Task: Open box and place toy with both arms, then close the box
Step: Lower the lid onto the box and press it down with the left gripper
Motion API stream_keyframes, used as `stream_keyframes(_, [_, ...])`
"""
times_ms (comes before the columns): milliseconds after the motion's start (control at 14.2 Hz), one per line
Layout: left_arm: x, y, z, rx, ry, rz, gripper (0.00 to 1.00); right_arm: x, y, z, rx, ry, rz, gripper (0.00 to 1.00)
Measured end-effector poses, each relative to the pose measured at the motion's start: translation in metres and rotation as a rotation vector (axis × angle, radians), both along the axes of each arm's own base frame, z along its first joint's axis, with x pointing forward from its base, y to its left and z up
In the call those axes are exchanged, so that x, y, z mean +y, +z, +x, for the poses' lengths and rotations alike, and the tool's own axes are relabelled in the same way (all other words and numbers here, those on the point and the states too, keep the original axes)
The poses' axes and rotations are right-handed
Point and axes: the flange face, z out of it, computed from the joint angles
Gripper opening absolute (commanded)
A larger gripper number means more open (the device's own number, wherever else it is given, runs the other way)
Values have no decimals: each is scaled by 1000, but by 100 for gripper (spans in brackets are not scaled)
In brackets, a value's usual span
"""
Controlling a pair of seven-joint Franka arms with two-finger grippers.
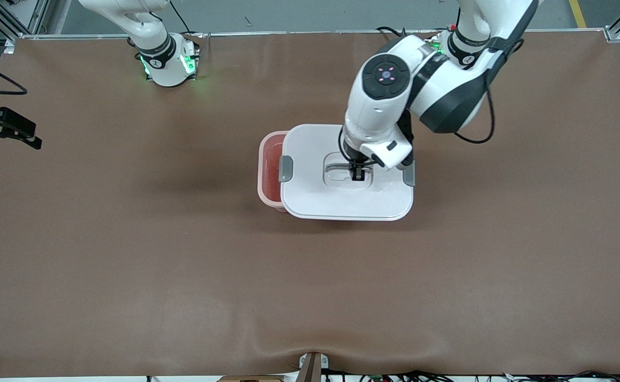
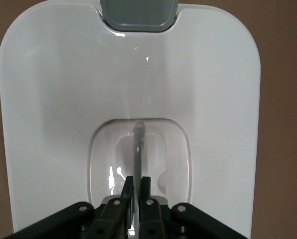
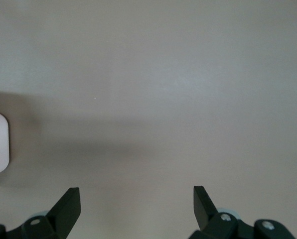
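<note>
The left gripper [image 1: 358,174] is down in the lid's recess, its fingers [image 2: 127,191] pinching the clear handle [image 2: 138,149], with the white lid [image 1: 310,196] shifted toward the left arm's end so a strip of the pink box [image 1: 270,170] shows uncovered at mid-bench [image 1: 129,239]. The right gripper [image 3: 137,199] waits over bare bench at the right arm's end, fingers spread wide.

The lid [image 1: 341,196] was held over the box [image 1: 270,170], shifted toward the left arm's end (box partly uncovered), mid-table [image 1: 129,239]; the left hand [image 1: 358,173] was clamped on its handle [image 2: 138,149].
</note>
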Motion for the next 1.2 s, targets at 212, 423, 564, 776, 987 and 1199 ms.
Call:
stream_keyframes(212, [-27,-17,-15,-49,62,45,0,-29,-7,-6,16,-83,3,100])
stream_keyframes(423, [-53,-30,-33,-119,118,91,0,-32,-1,-13,21,-154,5,100])
stream_keyframes(564, [-67,-39,-45,-126,107,103,0,-27,2,-14,19,-160,4,100])
stream_keyframes(776, [-82,-51,-56,-121,87,94,0,-20,4,-14,16,-145,4,100])
stream_keyframes(987, [-87,-59,-57,-120,87,83,0,-7,4,-12,12,-121,3,100])
stream_keyframes(1199, [-90,-62,-60,-121,78,86,0,0,5,-10,-1,-109,2,100])
